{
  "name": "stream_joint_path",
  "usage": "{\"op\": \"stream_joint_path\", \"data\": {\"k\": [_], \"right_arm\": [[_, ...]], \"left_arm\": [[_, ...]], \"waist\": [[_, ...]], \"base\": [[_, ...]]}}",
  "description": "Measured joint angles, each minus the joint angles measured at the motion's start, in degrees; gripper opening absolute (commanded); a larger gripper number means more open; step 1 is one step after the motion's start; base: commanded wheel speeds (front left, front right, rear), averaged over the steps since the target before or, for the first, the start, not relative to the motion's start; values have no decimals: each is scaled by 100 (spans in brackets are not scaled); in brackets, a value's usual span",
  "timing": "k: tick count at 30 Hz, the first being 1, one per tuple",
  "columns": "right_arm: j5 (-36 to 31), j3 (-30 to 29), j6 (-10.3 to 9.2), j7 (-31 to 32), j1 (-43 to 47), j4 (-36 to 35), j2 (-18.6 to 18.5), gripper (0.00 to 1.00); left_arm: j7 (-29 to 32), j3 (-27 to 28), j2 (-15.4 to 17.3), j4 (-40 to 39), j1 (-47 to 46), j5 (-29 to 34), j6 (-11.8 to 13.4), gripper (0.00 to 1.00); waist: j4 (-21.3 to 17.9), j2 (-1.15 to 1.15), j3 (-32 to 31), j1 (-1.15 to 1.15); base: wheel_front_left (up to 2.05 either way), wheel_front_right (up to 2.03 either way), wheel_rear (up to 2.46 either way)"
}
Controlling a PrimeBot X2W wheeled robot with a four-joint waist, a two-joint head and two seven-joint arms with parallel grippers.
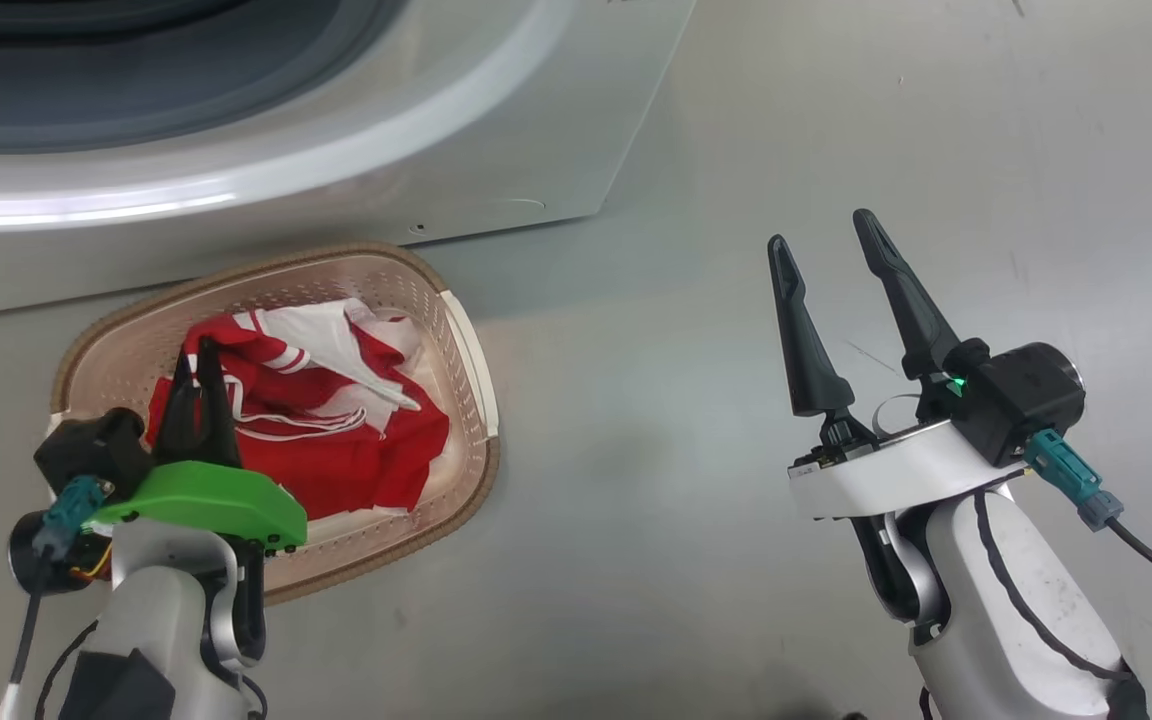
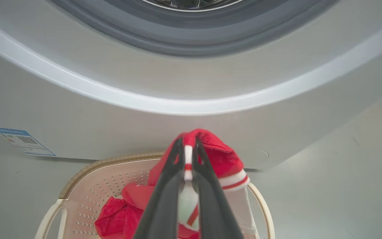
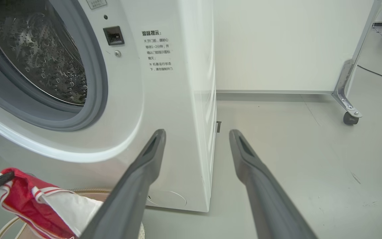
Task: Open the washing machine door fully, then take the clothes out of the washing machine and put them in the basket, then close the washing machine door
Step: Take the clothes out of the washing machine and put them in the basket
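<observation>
left gripper (image 1: 196,355) clamped on a fold of the red-and-white clothes (image 1: 336,440), which lie in the basket (image 1: 236,265) beside the washing machine (image 1: 536,130) — right gripper (image 1: 821,230) spread wide, empty, over the floor (image 1: 636,500).

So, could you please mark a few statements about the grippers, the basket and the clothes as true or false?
1. The left gripper has its jaws shut on the clothes. True.
2. The right gripper holds a garment. False: its jaws stand open and empty.
3. The basket stands on the floor in front of the washing machine. True.
4. The basket is empty. False: red and white clothes lie in it.
</observation>
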Motion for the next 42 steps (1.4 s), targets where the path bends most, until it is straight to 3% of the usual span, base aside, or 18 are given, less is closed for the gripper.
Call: {"op": "stream_joint_path", "data": {"k": [22, 23, 24, 25, 26, 28, 42], "right_arm": [[116, 80, 30, 0, -501, -132, 0, 100], [116, 79, 30, 0, -503, -129, 0, 100], [116, 79, 30, 0, -511, -123, 0, 100], [116, 78, 30, 0, -532, -111, 0, 100], [116, 78, 30, 0, -556, -102, 0, 100], [116, 63, 27, 0, -587, -77, 1, 100], [105, -7, 25, 0, -586, 293, -1, 100]], "left_arm": [[784, 86, 144, 2327, -1471, -201, -148, 0], [784, 86, 142, 2392, -1513, -201, -175, 4], [810, 85, 138, 2461, -1561, -203, -175, 18], [825, 81, 138, 2513, -1596, -207, -182, 18], [821, 82, 135, 2560, -1628, -208, -183, 38], [782, 75, 127, 2681, -1694, -208, -234, 100], [176, -10, 97, 3198, -1741, -235, -571, 100]], "waist": [[-329, 0, 1073, 0], [-335, 0, 1083, 0], [-336, 0, 1088, 0], [-333, 0, 1088, 0], [-329, 0, 1086, 0], [-316, 0, 1069, 0], [-202, 0, 590, 0]], "base": [[0, 0, 0], [0, 0, 0], [0, 0, 0], [0, 0, 0], [0, 0, 0], [0, 0, 0], [0, 0, 0]]}}
